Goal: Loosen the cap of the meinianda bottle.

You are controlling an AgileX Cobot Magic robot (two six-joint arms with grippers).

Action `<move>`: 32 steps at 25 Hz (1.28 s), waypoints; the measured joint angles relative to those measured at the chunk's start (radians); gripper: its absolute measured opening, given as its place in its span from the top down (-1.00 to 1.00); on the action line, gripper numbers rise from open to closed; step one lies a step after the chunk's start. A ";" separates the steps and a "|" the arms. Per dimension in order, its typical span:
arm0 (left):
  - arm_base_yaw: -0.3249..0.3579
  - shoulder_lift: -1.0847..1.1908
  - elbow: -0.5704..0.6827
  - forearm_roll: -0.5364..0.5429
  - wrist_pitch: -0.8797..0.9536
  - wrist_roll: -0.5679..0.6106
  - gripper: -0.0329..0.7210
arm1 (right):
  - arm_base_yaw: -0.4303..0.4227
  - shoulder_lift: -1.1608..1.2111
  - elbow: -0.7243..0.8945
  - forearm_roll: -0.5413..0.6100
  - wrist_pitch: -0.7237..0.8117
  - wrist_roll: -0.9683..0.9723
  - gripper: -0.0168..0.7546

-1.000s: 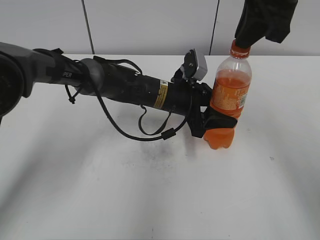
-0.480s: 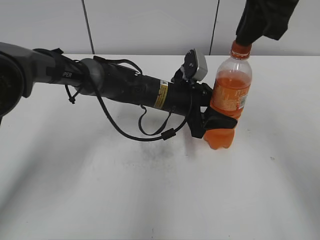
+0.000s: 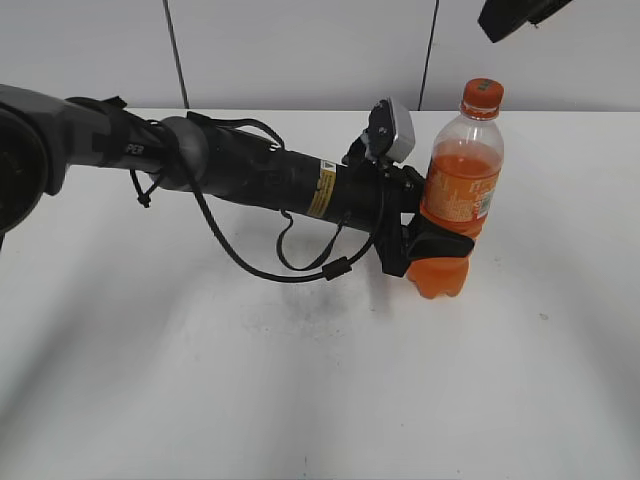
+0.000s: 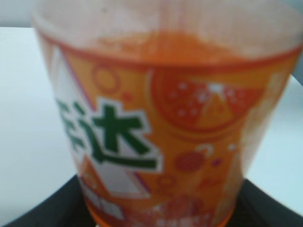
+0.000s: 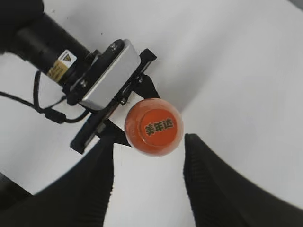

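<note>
left gripper clamped on meinianda bottle, right gripper spread above the cap

left gripper [image 3: 428,248] reaches in from the side, jaws closed around the lower body of the meinianda bottle [image 3: 455,200], which is held just above the white table [image 3: 300,390]. left wrist view is filled by the label, blurred. cap [image 3: 482,94] sits on the neck, bare, nothing touching it. right gripper [image 5: 147,182] is above the cap, clear of it; right wrist view looks straight down on the cap top [image 5: 154,126], fingers [image 5: 97,182] parted wider than the cap, one on either side. only the right gripper's tip [image 3: 515,15] shows in the exterior view.
</note>
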 joint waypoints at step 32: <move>0.000 0.000 0.000 0.002 -0.001 0.003 -0.17 | 0.000 0.160 0.001 -0.029 -0.001 0.227 0.25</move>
